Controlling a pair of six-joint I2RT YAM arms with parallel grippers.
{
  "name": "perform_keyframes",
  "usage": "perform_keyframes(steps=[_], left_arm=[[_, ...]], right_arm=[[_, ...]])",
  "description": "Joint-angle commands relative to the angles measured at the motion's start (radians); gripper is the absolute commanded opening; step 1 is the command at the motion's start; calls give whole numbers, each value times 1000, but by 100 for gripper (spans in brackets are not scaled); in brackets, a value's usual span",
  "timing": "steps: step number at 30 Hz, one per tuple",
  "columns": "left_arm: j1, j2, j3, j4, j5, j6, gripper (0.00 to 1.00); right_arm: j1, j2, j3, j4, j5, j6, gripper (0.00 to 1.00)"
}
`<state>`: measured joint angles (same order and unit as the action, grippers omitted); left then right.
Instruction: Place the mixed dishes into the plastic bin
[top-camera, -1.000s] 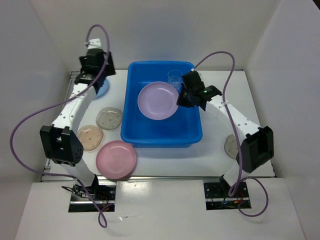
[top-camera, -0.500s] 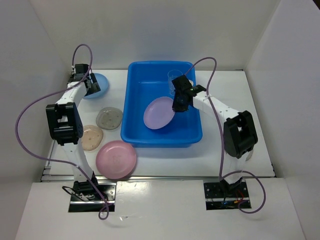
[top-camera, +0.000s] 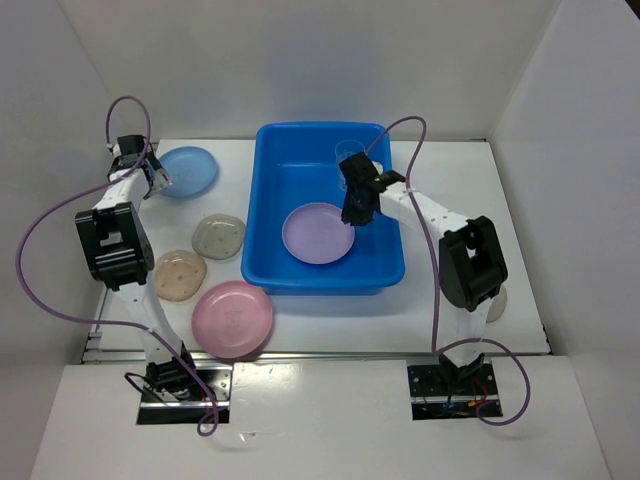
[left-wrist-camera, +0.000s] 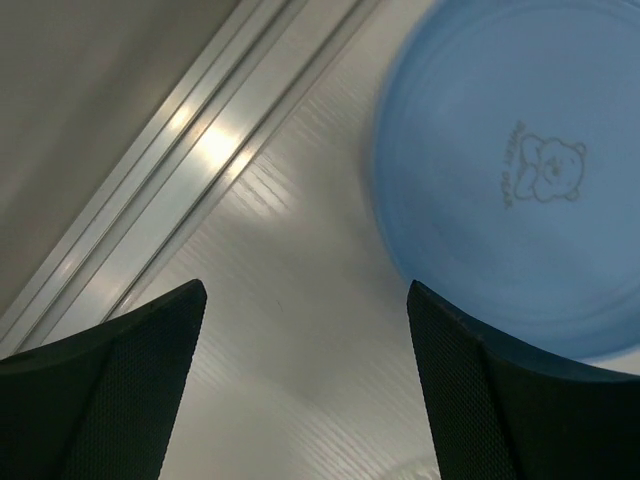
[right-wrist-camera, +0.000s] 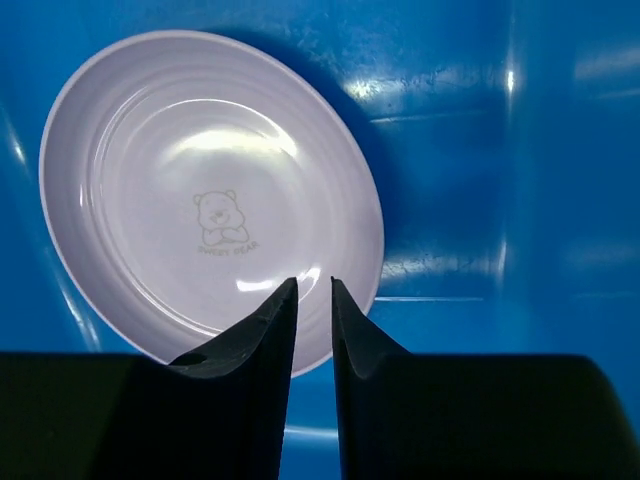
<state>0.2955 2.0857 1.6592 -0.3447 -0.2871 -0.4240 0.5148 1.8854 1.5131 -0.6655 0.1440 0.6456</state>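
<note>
Your right gripper (right-wrist-camera: 312, 288) hangs over the lavender plate (right-wrist-camera: 210, 190), which lies flat in the blue bin (top-camera: 270, 200) at frame centre. Its jaws are nearly closed, with a thin slit between them, and grip nothing. A clear cup (top-camera: 347, 152) stands in the bin's upper right corner. At upper left, your left gripper (left-wrist-camera: 305, 290) has its jaws spread wide and empty beside the light blue plate (left-wrist-camera: 510, 180) on the desk (left-wrist-camera: 290, 230). A pink plate (top-camera: 232, 318) lies at lower left.
</note>
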Motion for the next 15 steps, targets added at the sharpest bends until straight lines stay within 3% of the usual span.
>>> perform_keyframes(steps=[1, 6, 12, 15], left_arm=[[11, 20, 13, 67, -13, -48, 88], [11, 57, 34, 88, -23, -94, 76], [11, 132, 113, 88, 12, -182, 72], [11, 152, 125, 131, 23, -216, 64]], right_arm=[[11, -72, 41, 37, 19, 28, 25], [11, -193, -1, 60, 19, 37, 27], [11, -253, -19, 60, -12, 37, 27], [11, -264, -40, 60, -12, 37, 27]])
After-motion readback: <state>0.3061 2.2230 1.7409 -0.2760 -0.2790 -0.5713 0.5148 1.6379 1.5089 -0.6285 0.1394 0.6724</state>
